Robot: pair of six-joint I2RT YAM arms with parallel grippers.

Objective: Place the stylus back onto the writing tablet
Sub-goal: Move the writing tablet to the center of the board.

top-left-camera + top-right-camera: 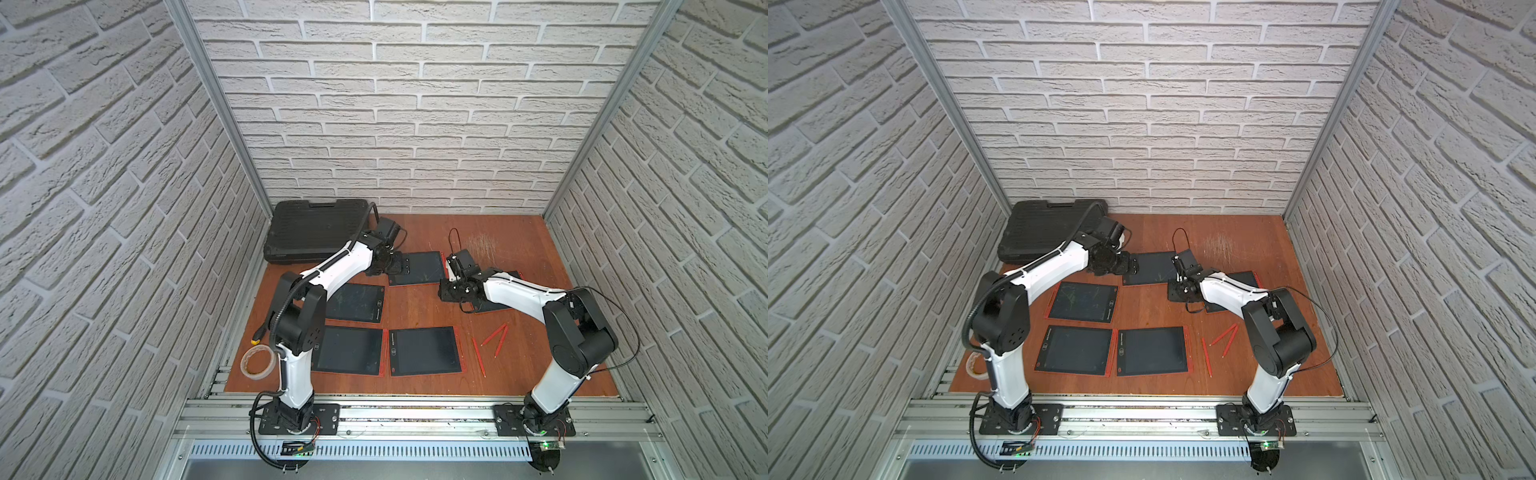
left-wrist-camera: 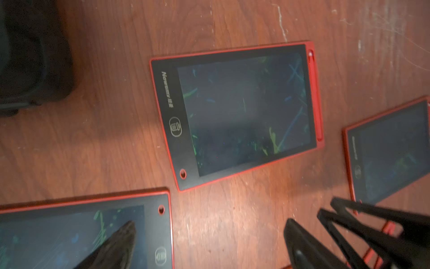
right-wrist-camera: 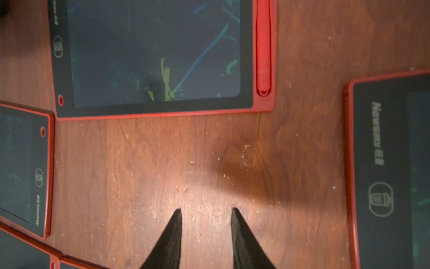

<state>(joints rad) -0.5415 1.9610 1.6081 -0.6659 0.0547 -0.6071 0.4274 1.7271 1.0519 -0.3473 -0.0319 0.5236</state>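
Jaws of the right gripper (image 3: pixel 206 210) are seen apart, empty, over the table (image 3: pixel 162 163) beside the writing tablet (image 3: pixel 153 53), in whose edge slot (image 3: pixel 274 58) the stylus (image 3: pixel 263 46) is seated; left gripper (image 2: pixel 210 223) jaws are spread wide

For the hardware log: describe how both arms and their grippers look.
The left arm and right arm: white shells, black joints. A ribbed black hose follows the left; a thin black cable loops off the right. The left gripper and right gripper: black, tapered fingers.
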